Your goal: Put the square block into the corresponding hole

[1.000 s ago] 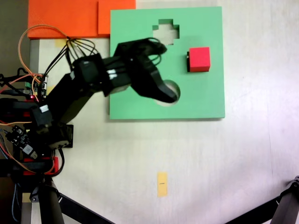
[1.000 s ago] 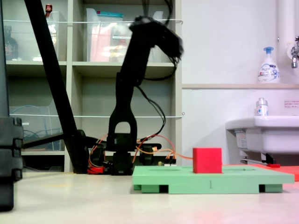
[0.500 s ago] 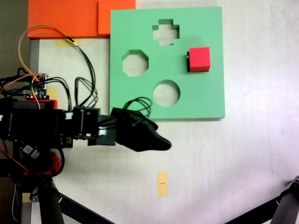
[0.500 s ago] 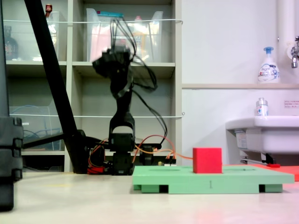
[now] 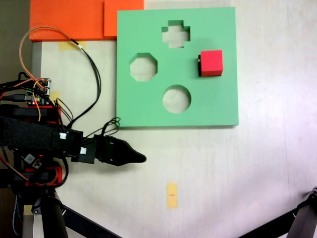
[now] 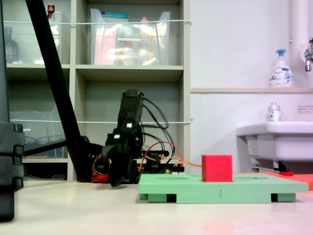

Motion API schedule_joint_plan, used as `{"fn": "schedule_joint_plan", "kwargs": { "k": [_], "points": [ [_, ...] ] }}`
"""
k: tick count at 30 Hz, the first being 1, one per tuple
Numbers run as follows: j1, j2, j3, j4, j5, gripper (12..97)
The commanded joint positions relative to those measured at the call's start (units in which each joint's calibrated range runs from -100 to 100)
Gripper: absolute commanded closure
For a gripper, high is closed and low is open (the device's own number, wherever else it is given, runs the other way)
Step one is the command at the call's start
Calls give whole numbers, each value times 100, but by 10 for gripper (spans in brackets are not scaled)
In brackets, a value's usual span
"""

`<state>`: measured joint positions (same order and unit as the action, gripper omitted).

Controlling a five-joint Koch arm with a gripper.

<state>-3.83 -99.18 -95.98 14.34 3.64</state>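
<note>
Red foam square block [image 5: 211, 63] plain-faced, on green board [image 5: 218, 104], fingers' [image 5: 140, 158] gap untellable

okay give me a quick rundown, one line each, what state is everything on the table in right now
Small bright red foam cube: seated in the board's square cutout, standing above the surface, not held.
Flat green foam board: lying flat; octagonal, cross-shaped and round cutouts open.
Tool: low beside the board, off it, holding nothing; open or shut cannot be told.
Small yellow tape strip: flat on the table.
</note>
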Motion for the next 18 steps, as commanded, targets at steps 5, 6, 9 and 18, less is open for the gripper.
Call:
{"fn": "schedule_joint_plan", "kwargs": {
  "k": [5, 6, 9, 18],
  "points": [
    [34, -82, -402, 314, -234, 605],
    [34, -82, -402, 314, -249, 605],
    [44, -82, -402, 237, -293, 604],
    [127, -82, -402, -1304, -293, 604]
  ]
}}
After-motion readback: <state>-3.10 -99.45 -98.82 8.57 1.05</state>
